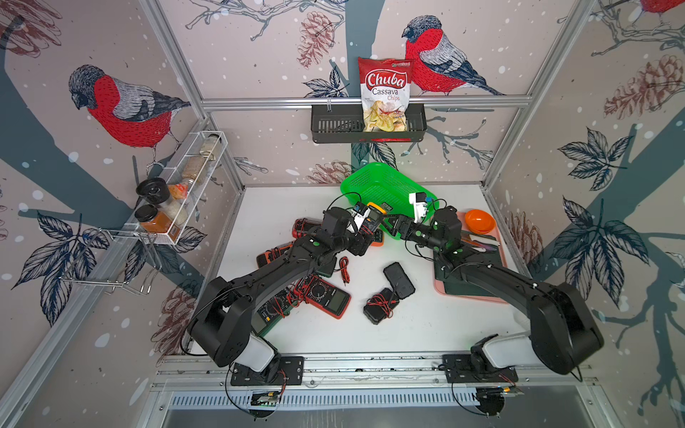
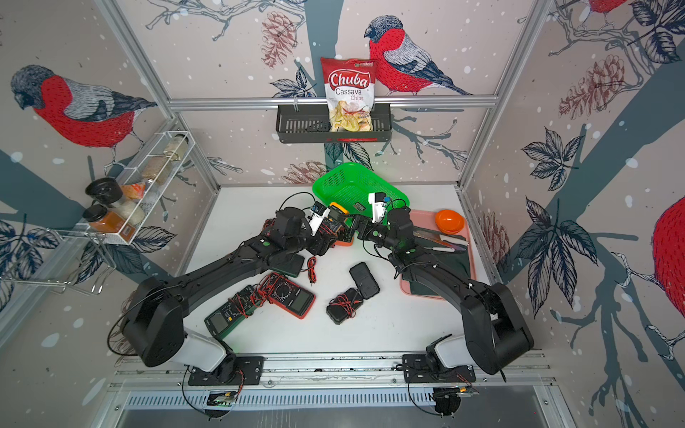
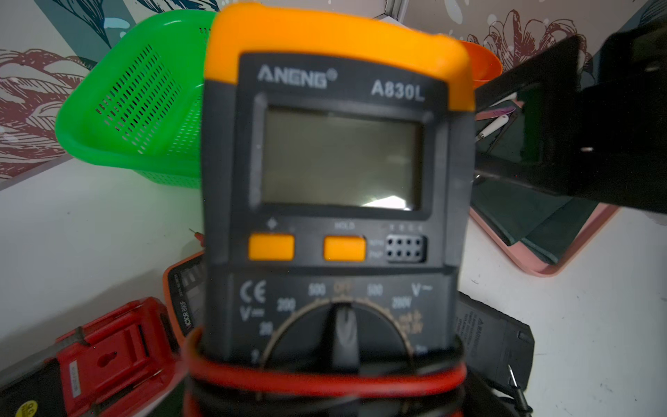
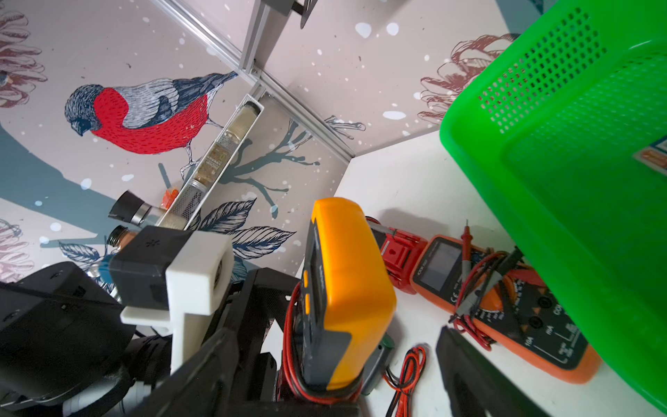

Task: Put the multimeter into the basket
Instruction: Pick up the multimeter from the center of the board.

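Note:
An orange-and-grey multimeter [image 1: 374, 215] [image 2: 337, 215] with red and black leads wound round its lower end is held upright above the table. My left gripper [image 1: 370, 228] is shut on that lower end. In the left wrist view the multimeter [image 3: 339, 162] fills the frame and hides the fingers. My right gripper [image 4: 335, 335] [image 1: 388, 224] is open, one finger on each side of the multimeter [image 4: 346, 289], not touching it. The bright green basket [image 1: 385, 185] [image 2: 352, 183] [image 3: 137, 108] [image 4: 577, 180] stands just behind, upright on the table.
Several other multimeters lie on the table: a red one [image 1: 326, 292], a green one [image 1: 270, 311], black ones [image 1: 398, 279], an orange one [image 4: 505, 307]. A pink tray [image 1: 470, 292] with an orange bowl [image 1: 480, 221] is on the right. A black wall rack [image 1: 333, 128] holds a chips bag.

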You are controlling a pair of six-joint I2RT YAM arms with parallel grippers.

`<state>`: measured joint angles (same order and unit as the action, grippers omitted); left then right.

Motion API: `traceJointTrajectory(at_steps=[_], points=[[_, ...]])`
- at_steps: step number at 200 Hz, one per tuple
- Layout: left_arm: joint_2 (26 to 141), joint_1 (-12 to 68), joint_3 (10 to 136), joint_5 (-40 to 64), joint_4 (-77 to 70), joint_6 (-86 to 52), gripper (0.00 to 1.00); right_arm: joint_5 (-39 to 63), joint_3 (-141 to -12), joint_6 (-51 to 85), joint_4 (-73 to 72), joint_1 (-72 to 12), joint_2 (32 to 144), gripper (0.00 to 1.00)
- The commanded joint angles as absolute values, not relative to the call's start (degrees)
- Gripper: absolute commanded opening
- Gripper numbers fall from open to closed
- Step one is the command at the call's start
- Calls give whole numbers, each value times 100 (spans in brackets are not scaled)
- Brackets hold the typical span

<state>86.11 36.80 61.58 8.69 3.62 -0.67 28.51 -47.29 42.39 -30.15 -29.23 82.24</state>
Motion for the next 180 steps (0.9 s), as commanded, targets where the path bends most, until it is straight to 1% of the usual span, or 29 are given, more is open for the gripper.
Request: traceJointTrajectory(at_steps=[1, 16, 36, 50, 79, 104, 112, 120, 124, 129, 134, 135, 144, 149, 156, 160, 180], points=[[8631, 3665, 6237, 1134, -82, -154, 0, 3023, -4895, 4342, -3445, -2991, 8487, 88], [8631, 3656, 6246, 1149, -75, -147, 0, 3045, -5011, 4339, -3460, -3026, 8678, 86], [8631, 3647, 6255, 1151, -44, -123, 0, 3196, -5099, 4401, -3653, -3066, 8876, 80], [8664, 3634, 6270, 1125, -7, -114, 0, 3255, -5154, 4429, -3737, -3093, 8960, 73], [8743, 3579, 6301, 1172, 0, -141, 0, 3285, -5246, 4443, -3781, -3138, 9096, 65], [8806, 3560, 6359, 1213, 0, -158, 0, 3279, -5303, 4447, -3749, -3142, 9209, 52], [8815, 3552, 6373, 1213, 0, -168, 0, 3278, -5319, 4452, -3744, -3138, 9229, 44], [8809, 3546, 6377, 1213, -9, -182, 7, 3272, -5330, 4456, -3746, -3130, 9243, 38], [8802, 3540, 6375, 1205, -15, -191, 13, 3263, -5335, 4456, -3740, -3117, 9246, 35], [8790, 3533, 6368, 1200, -31, -206, 23, 3246, -5359, 4464, -3740, -3110, 9255, 31], [8773, 3514, 6356, 1213, -56, -226, 36, 3237, -5369, 4473, -3745, -3085, 9263, 28], [8768, 3515, 6351, 1222, -59, -231, 38, 3236, -5370, 4473, -3745, -3081, 9264, 27], [8718, 3482, 6334, 1256, -99, -272, 63, 3202, -5404, 4495, -3750, -3035, 9280, 22], [8683, 3460, 6316, 1265, -127, -308, 75, 3186, -5429, 4515, -3757, -3002, 9291, 21], [8631, 3431, 6309, 1282, -157, -346, 96, 3174, -5473, 4548, -3779, -2942, 9308, 21], [8596, 3416, 6290, 1283, -180, -359, 98, 3169, -5494, 4565, -3788, -2902, 9331, 20], [8347, 3328, 6194, 1225, -306, -474, 98, 3138, -5656, 4698, -3937, -2673, 9441, 18]])
